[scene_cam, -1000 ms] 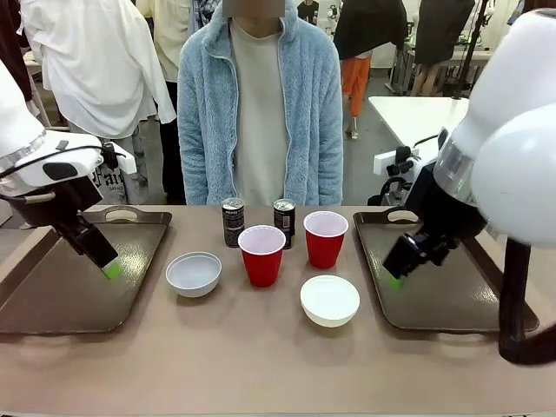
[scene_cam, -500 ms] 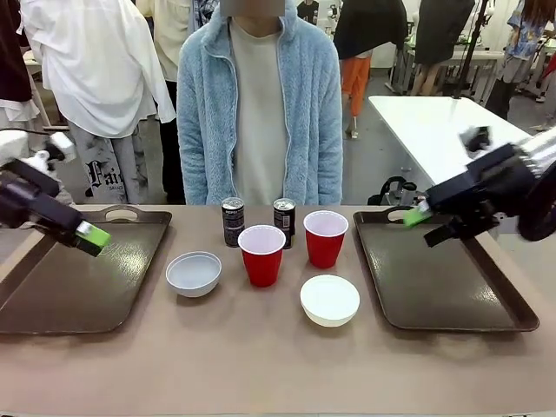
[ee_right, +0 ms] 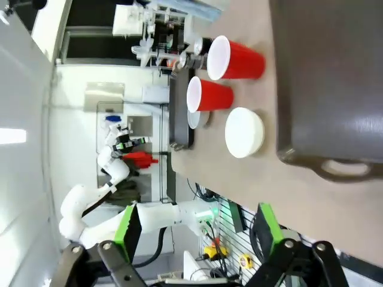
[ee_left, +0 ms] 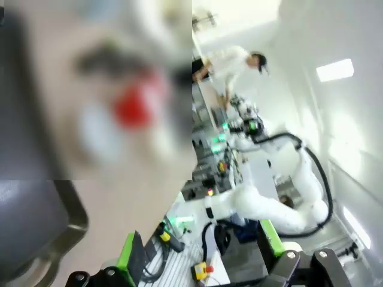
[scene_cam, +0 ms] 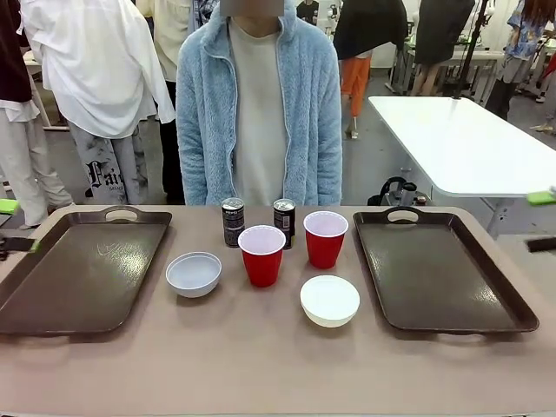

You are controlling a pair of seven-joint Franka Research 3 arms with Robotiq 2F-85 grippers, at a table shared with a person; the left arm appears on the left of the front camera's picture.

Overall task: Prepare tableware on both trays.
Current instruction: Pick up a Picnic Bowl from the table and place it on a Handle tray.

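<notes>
Two red cups (scene_cam: 261,254) (scene_cam: 325,239), two white bowls (scene_cam: 194,274) (scene_cam: 329,300) and two dark cans (scene_cam: 233,221) (scene_cam: 284,217) stand in the table's middle, between the left tray (scene_cam: 82,269) and the right tray (scene_cam: 443,269). Both trays are bare. My left gripper (scene_cam: 9,226) peeks in at the left edge, my right gripper (scene_cam: 543,221) at the right edge. In the left wrist view my left gripper (ee_left: 197,251) is open with nothing in it. The right wrist view shows my right gripper (ee_right: 197,230) open too, far from the cups (ee_right: 236,60) and a bowl (ee_right: 244,133).
A person in a light-blue fleece (scene_cam: 261,104) stands at the far side, hands out of sight. A white table (scene_cam: 460,139) stands behind on the right. The left wrist view is blurred only at its upper left.
Both arms have swung up and outward from over the trays to the picture's edges. The tableware has not moved.
</notes>
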